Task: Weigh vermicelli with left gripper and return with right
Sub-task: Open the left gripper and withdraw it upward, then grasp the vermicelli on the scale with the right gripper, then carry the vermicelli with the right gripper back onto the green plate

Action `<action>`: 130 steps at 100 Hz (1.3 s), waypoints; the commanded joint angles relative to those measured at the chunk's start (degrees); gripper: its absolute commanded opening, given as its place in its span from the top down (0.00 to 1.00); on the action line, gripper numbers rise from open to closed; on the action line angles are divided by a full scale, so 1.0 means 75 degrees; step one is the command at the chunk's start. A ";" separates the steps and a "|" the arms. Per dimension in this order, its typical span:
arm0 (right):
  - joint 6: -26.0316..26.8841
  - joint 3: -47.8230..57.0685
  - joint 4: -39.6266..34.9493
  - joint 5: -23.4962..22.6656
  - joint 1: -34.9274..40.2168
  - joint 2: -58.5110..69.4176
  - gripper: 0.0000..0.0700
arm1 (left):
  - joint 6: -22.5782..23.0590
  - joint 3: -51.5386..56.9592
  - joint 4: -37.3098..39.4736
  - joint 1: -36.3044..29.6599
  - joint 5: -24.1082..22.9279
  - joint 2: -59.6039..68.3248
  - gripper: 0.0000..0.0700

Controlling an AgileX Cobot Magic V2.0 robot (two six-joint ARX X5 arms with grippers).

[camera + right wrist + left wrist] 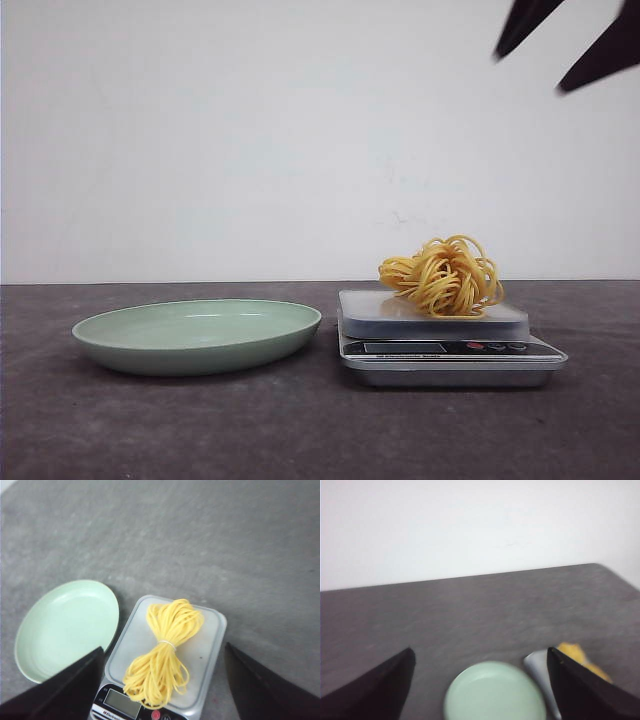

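The vermicelli (443, 275), a nest of thin yellow strands tied in the middle, lies on the platform of a silver kitchen scale (400, 318). It also shows in the right wrist view (165, 652) and partly in the left wrist view (575, 654). The empty pale green plate (195, 335) sits left of the scale. My right gripper (162, 680) is open and empty, high above the scale; its fingertips (525, 25) show at the top right of the front view. My left gripper (480, 680) is open and empty, high above the plate (495, 692).
The dark grey table (300, 430) runs to a white wall (250, 140) behind. The scale's display and buttons (120, 703) face the front edge.
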 commanded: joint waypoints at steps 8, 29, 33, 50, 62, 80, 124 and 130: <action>0.0157 0.0140 0.0361 0.0219 0.0414 0.1233 0.33 | -0.0385 0.0125 -0.0845 -0.0067 -0.0055 -0.0219 0.28; 0.0233 0.0189 0.0851 0.0460 0.0714 0.2725 0.33 | -0.0685 0.0125 -0.1935 -0.0067 -0.0058 -0.0420 0.28; 0.0254 0.0198 0.0892 0.0458 0.0723 0.2935 0.33 | -0.0699 0.0125 -0.2101 -0.0067 -0.0058 -0.0420 0.28; 0.0280 0.0201 0.0965 0.0568 0.0720 0.3596 0.33 | -0.0863 0.0125 -0.2433 -0.0067 -0.0172 -0.0420 0.28; 0.0280 0.0201 0.0965 0.0577 0.0720 0.3841 0.40 | -0.0901 0.0125 -0.2509 -0.0067 -0.0192 -0.0423 0.28; 0.0283 0.0204 0.1032 0.0580 0.0822 0.3821 0.99 | -0.0898 0.0125 -0.2556 -0.0067 -0.0262 -0.0423 0.28; 0.0297 0.1938 0.0393 0.0478 0.1687 0.3518 0.99 | -0.0912 0.0125 -0.2582 -0.0067 -0.0256 -0.0423 0.28; 0.0353 0.2308 0.0306 0.0306 0.1926 0.3520 0.99 | -0.0924 0.0125 -0.2576 -0.0067 -0.0259 -0.0423 0.28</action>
